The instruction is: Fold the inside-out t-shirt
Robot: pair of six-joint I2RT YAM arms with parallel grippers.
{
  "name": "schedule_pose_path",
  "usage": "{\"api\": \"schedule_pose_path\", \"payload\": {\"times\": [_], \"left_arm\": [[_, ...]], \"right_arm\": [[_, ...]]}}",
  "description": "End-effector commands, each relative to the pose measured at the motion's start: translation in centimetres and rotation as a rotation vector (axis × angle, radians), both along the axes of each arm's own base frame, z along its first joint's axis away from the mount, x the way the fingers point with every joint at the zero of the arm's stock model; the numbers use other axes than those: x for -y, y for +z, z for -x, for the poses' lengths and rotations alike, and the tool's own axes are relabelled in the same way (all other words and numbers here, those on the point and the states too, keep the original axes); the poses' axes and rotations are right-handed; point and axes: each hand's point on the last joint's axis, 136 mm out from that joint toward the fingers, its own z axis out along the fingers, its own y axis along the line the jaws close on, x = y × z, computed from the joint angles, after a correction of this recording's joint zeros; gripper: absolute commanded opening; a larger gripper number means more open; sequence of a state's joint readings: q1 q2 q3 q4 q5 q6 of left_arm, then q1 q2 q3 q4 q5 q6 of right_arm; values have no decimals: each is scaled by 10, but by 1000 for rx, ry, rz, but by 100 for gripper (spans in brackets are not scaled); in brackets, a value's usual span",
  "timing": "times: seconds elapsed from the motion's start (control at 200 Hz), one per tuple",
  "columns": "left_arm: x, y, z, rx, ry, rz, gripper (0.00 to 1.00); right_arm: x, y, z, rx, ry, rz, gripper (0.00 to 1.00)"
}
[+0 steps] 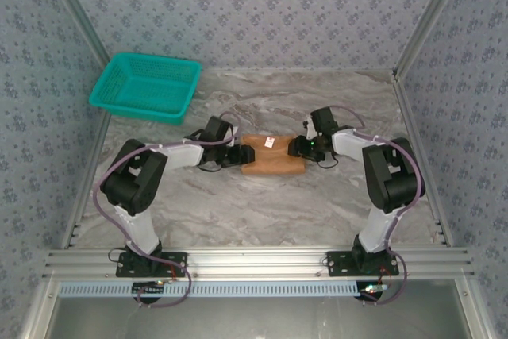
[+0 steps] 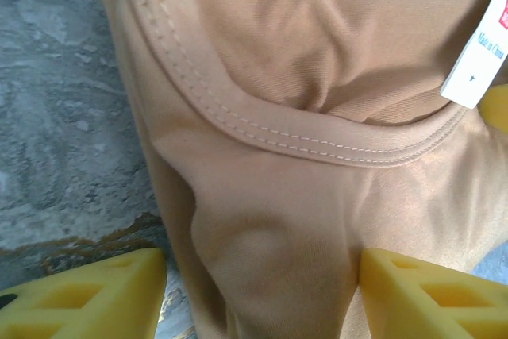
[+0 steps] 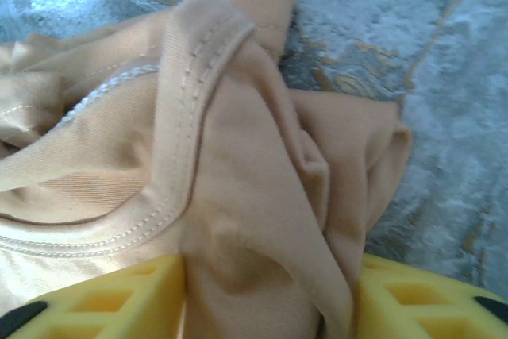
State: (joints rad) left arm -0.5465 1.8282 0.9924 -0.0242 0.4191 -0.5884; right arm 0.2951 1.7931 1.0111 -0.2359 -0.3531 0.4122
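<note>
Evening up the folded bundle
The plain orange-tan cloth t-shirt (image 1: 272,156) lies folded at frame centre on the marbled grey worktop (image 1: 262,204); the left tool (image 2: 262,275) straddles its edge, spread apart; the right tool (image 3: 270,275) is not yet clamped; grip all layers evenly, both sides together

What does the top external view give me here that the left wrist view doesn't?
Top external adds the teal basket at far left and the right gripper at the shirt's right end, facing the left gripper. Left wrist adds collar stitching, the tag's print, and a cloth fold between yellow fingers. Both show the folded tan shirt, its white tag and the marble table.
</note>
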Motion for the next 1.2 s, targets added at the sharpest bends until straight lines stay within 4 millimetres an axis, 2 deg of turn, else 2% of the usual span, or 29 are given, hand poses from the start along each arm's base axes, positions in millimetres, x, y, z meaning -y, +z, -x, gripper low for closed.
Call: {"api": "schedule_pose_path", "payload": {"times": [0.0,0.15,0.295,0.41,0.525,0.55,0.625,0.809,0.899,1.014,1.064,1.194], "left_arm": [[6,-6,3,-13,-20,13,65],[6,-9,4,-15,-25,8,64],[3,-2,3,0,-21,1,64],[-8,13,-2,42,3,-26,64],[-26,36,-8,121,37,-85,64],[-30,41,-9,138,42,-101,64],[-40,51,-10,173,56,-139,65],[-49,74,-6,223,62,-149,65],[-51,79,-4,232,60,-150,65],[-51,84,-2,235,55,-149,65],[-50,85,-2,236,53,-146,65],[-49,85,-2,229,51,-150,65]], "right_arm": [[-21,-10,8,-35,39,-52,45],[-23,-6,0,-9,33,-56,32],[-28,12,-15,58,44,-73,10],[-12,25,-31,107,38,-10,4],[25,36,-51,137,12,90,1],[32,48,-64,167,2,104,1],[63,57,-81,190,-28,150,0],[137,62,-118,186,-52,299,0],[175,62,-136,182,-73,381,0],[214,68,-160,204,-103,465,1],[227,69,-169,215,-115,492,1],[255,63,-177,177,-116,570,2]]}}
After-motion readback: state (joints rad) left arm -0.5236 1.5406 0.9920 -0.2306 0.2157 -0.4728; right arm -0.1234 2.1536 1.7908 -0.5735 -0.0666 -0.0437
